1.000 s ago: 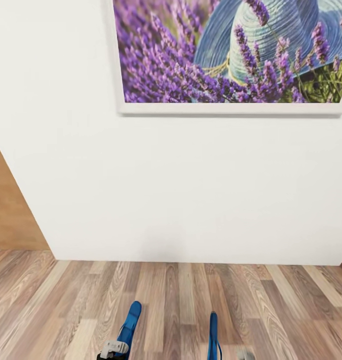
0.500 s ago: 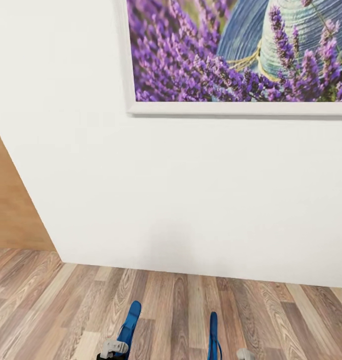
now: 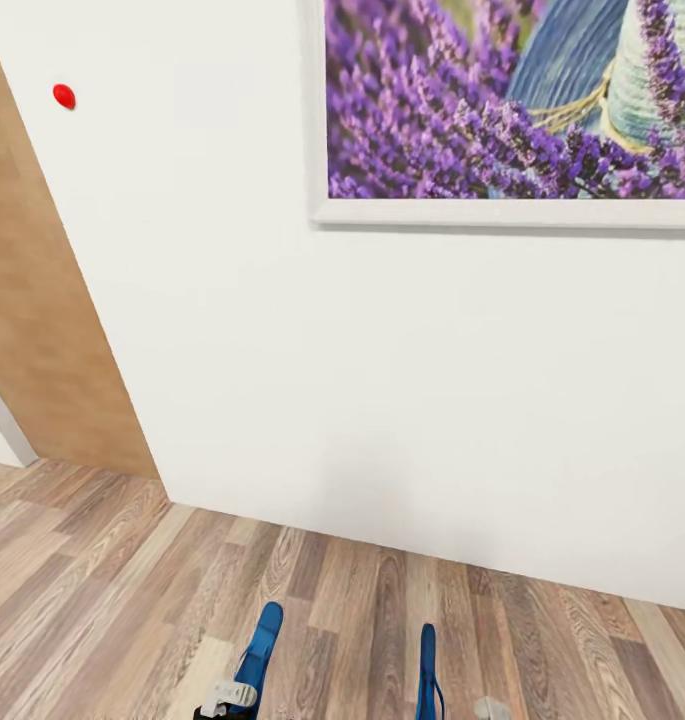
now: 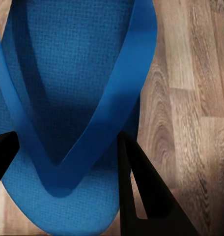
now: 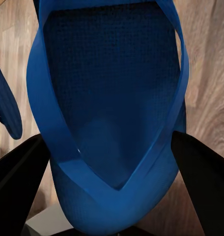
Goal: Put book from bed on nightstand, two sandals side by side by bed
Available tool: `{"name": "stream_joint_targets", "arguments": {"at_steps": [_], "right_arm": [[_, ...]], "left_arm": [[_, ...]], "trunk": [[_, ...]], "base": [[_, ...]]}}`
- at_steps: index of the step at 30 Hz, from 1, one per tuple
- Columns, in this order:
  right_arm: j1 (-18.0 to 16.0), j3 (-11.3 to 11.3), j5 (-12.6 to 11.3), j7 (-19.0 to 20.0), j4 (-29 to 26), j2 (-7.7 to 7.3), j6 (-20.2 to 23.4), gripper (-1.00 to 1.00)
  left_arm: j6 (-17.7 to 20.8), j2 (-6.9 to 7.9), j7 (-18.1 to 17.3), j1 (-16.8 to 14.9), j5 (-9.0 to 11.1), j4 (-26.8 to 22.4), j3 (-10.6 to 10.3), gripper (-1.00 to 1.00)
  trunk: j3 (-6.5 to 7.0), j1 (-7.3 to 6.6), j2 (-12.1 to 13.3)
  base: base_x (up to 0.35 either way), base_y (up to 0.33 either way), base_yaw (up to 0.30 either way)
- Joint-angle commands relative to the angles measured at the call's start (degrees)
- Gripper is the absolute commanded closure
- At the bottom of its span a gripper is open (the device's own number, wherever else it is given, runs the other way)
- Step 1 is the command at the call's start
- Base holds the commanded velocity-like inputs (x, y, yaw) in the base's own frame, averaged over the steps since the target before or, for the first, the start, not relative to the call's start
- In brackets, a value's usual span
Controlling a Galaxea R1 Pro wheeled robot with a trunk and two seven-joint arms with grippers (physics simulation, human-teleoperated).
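We are carrying one sandal (image 4: 68, 98) in the left tool (image 4: 68, 162) and the other sandal (image 5: 112, 108) in the right tool (image 5: 109, 172), each clamped near the toe post. They look light and floppy, so holding near the strap root seems safest.

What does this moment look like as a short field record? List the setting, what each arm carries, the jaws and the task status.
setting: white wall with a framed lavender picture, wood plank floor, a small red dot on the wall
left gripper: jaws shut on the left sandal
right gripper: jaws shut on the right sandal
sandal pose: both held edge-up above the floor, apart
task status: sandals carried, not yet set down
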Motion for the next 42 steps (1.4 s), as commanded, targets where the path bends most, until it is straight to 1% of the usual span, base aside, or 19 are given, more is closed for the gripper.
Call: {"name": "stream_joint_targets", "arguments": {"at_steps": [1,42], "right_arm": [[0.0,-0.5,0.0,0.2,0.0,-0.01,0.3,1.0],[0.0,-0.5,0.0,0.2,0.0,0.02,0.3,1.0]], "left_arm": [[-0.2,0.0,-0.2,-0.1,0.4,0.1,-0.3,1.0],[-0.2,0.0,-0.2,-0.1,0.4,0.1,-0.3,1.0]], "trunk": [[-0.09,-0.01,0.0],[-1.67,-0.01,0.0]], "base": [[0.0,0.0,0.267],[0.0,0.0,0.267]]}}
